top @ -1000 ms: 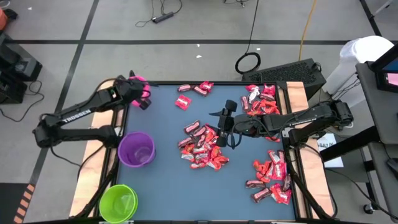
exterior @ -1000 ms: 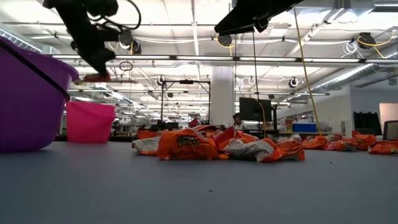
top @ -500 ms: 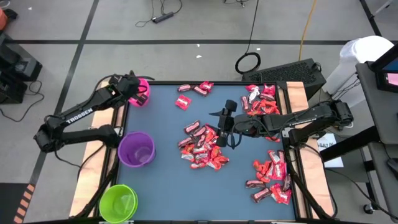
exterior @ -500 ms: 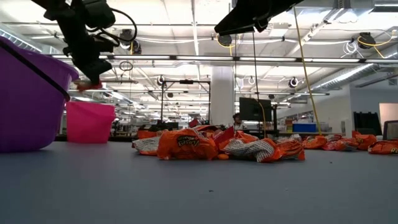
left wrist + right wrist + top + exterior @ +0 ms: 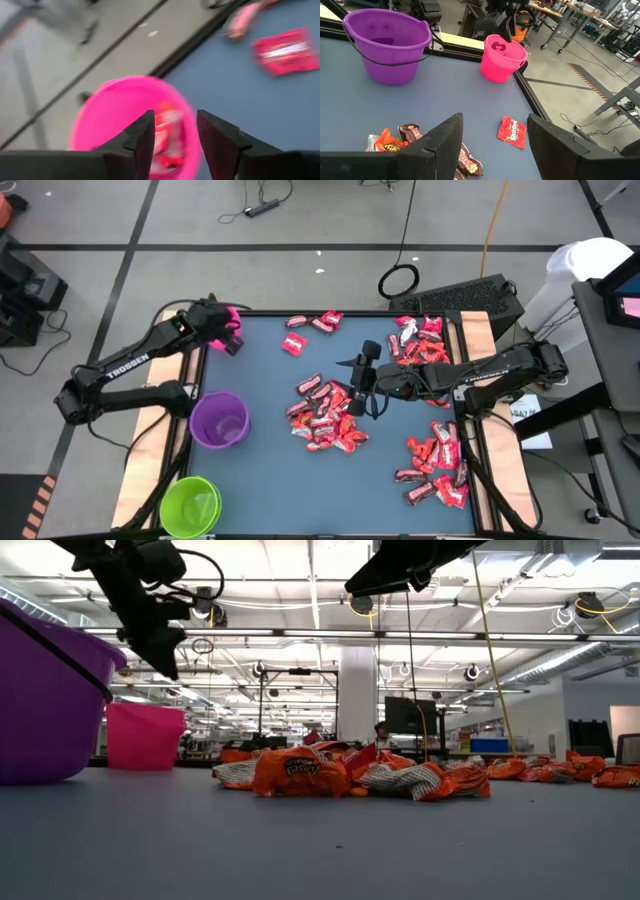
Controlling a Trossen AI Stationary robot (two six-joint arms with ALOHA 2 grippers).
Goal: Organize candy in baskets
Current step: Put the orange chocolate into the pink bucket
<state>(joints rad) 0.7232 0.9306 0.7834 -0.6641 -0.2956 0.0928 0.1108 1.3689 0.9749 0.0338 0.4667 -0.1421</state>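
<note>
While your high view hides it under the left gripper (image 5: 226,338), the left wrist view shows candy (image 5: 167,131) inside the pink basket (image 5: 107,117), jaws parted; the right gripper (image 5: 361,389) hangs open over the surface (image 5: 260,470).

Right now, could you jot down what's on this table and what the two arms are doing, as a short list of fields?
Left tool: open, above the pink basket at the table's far left corner
Pink basket contents: red candy inside
Right tool: open, above the middle candy pile, holding nothing
Purple basket: left edge, looks empty
Green basket: near left corner
More candy: far edge and right side
</note>
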